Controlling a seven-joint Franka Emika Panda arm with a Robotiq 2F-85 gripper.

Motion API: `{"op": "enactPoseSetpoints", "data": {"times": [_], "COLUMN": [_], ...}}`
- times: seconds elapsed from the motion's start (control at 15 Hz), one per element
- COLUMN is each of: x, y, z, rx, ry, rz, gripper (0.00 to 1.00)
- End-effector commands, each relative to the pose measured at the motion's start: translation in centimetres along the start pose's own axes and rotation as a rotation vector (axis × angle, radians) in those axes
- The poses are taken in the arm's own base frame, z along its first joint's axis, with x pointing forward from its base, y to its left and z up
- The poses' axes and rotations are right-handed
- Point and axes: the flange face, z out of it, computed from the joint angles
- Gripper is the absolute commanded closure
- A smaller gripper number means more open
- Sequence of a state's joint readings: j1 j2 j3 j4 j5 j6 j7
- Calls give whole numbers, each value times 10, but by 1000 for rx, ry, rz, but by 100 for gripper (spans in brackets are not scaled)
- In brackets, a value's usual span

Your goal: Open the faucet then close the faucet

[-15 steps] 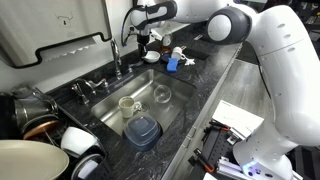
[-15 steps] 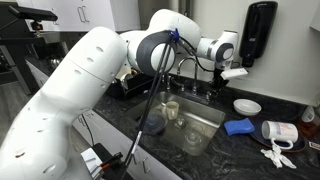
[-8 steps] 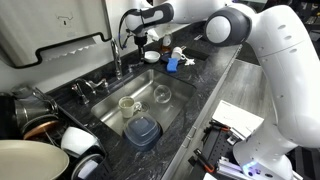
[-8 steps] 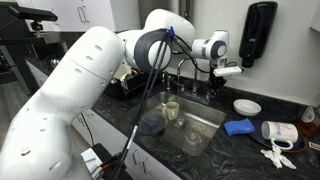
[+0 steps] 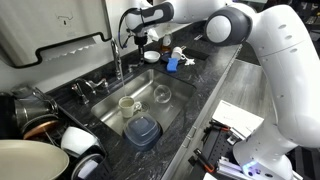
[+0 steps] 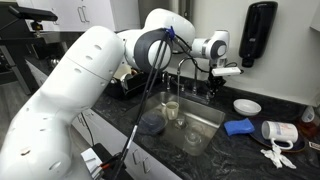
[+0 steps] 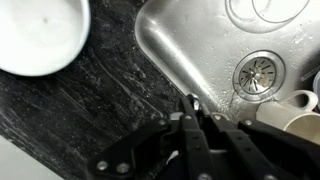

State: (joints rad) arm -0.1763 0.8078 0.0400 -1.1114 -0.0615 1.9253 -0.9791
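Wrist view: I'm seeing the gripper (image 7: 188, 108) as dark blur, jaws looking nearly closed, something between | I'm not making out the lever | round strainer drain in the floor of the brushed-steel sink (image 7: 190, 40), speckled black counter (image 7: 95, 105) alongside.

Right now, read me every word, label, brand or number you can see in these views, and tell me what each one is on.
No text can be read in any view.
White papers: any print is too small to make out.
Black wall dispenser: no legible label or brand.
Wrist view: no writing shows on the white bowl or the sink.
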Motion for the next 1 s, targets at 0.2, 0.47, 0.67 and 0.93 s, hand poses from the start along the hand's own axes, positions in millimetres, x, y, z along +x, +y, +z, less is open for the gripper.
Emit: {"op": "enactPoseSetpoints", "data": {"times": [0.2, 0.47, 0.67, 0.93], "x": [31, 36, 58, 66], "y": [-40, -45, -63, -72], "z": [-4, -9, -24, -47], "rx": [119, 70, 29, -51], "ry": [41, 1, -5, -30], "rz": [-29, -38, -80, -64], "gripper": [98, 60, 38, 11]}}
